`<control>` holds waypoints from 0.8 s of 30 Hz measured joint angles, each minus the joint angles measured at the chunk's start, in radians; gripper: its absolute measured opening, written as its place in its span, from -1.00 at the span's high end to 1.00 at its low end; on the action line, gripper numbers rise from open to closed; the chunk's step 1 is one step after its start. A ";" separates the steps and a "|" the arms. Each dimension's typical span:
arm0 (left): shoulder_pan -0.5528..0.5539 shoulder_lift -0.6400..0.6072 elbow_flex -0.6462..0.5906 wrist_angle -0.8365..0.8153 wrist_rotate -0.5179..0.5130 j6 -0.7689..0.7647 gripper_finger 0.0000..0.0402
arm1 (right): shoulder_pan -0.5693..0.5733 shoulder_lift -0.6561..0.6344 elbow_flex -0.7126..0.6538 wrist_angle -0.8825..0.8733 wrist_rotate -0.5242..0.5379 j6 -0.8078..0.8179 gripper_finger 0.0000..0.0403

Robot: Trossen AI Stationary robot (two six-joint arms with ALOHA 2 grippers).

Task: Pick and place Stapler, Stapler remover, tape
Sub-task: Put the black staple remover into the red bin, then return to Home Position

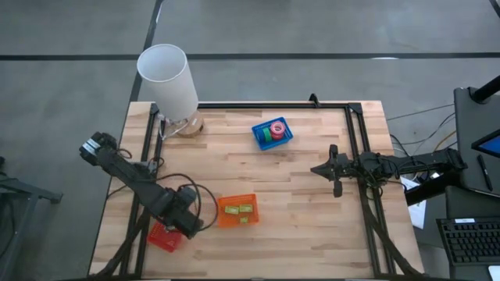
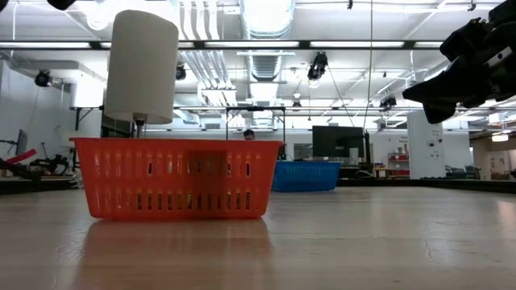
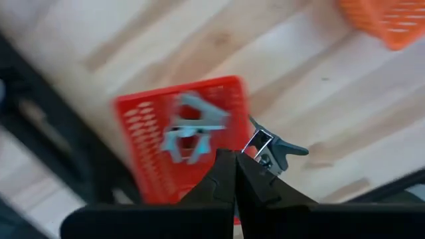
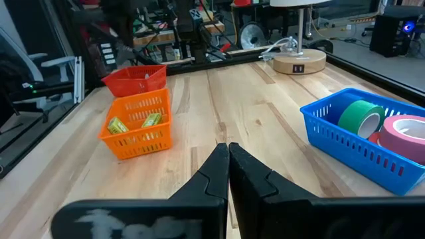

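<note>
My left gripper hangs over the red basket near the table's near-left corner, shut on a dark staple remover with silver claws. The red basket holds pale blue staple removers. The orange basket holds yellow-green staplers. The blue basket holds a green tape roll and a pink one. My right gripper is shut and empty. It hovers over the table's right part. My left gripper pinches the dark staple remover between its two fingertips, coming from above. The fingers cover the pinched end. Its silver claws and dark grip stick out to one side of the fingers. The remover is lifted clear, above the red basket's edge.
A lamp with a white shade stands on a wooden base at the far-left corner. A black frame runs along the table's far, left and right sides. Bare wood lies between the baskets and my right gripper.
</note>
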 joint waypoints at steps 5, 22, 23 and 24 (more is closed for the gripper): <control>-0.002 -0.041 -0.023 -0.080 0.005 0.014 0.98 | 0.000 0.000 0.000 0.000 0.000 0.000 0.96; -0.017 -0.064 -0.250 0.080 0.199 0.010 0.67 | 0.000 0.001 0.000 0.000 0.000 0.000 0.96; -0.017 -0.066 -0.255 0.080 0.208 0.005 0.60 | 0.000 0.001 0.000 0.000 0.000 0.000 0.96; -0.017 -0.067 -0.259 0.080 0.212 0.003 0.53 | 0.000 0.001 0.000 0.000 0.000 0.000 0.96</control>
